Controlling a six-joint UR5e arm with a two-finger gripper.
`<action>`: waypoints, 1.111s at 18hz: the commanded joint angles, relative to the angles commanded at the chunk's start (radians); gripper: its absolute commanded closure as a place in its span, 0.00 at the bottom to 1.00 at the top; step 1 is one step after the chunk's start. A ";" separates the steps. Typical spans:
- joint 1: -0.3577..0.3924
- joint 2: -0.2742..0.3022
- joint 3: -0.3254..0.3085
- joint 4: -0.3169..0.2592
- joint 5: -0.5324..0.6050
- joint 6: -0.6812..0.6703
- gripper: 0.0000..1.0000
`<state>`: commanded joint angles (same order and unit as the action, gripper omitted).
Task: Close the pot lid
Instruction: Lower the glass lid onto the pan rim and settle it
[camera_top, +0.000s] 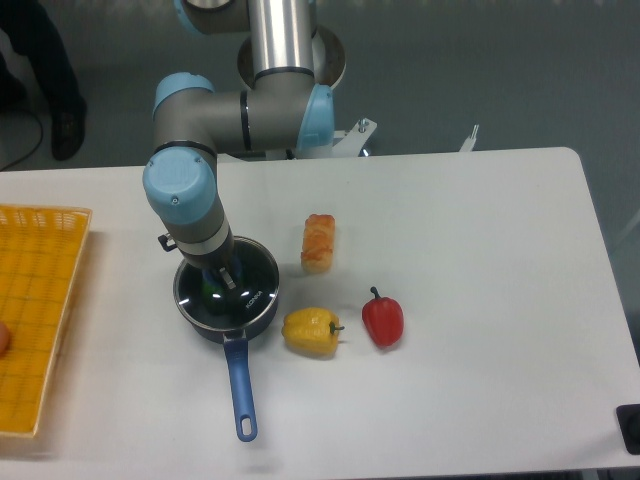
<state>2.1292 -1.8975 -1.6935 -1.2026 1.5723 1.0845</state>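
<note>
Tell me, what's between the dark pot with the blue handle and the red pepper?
A yellow bell pepper lies between the dark grey pot and the red bell pepper, seen from the fixed camera.

Your arm (245, 120) is built of smooth silver-grey tube sections joined by rounded housings; light-blue caps close the joints (one round cap faces the camera); a polished metal column rises at the rear; the gripper (222, 285) is small and dark.
</note>
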 joint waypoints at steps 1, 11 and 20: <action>0.000 0.000 0.000 0.000 0.000 0.000 0.45; -0.003 0.000 0.000 0.000 0.012 -0.005 0.20; 0.003 0.014 0.018 0.000 0.020 0.000 0.00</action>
<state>2.1322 -1.8838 -1.6751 -1.2026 1.5923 1.0845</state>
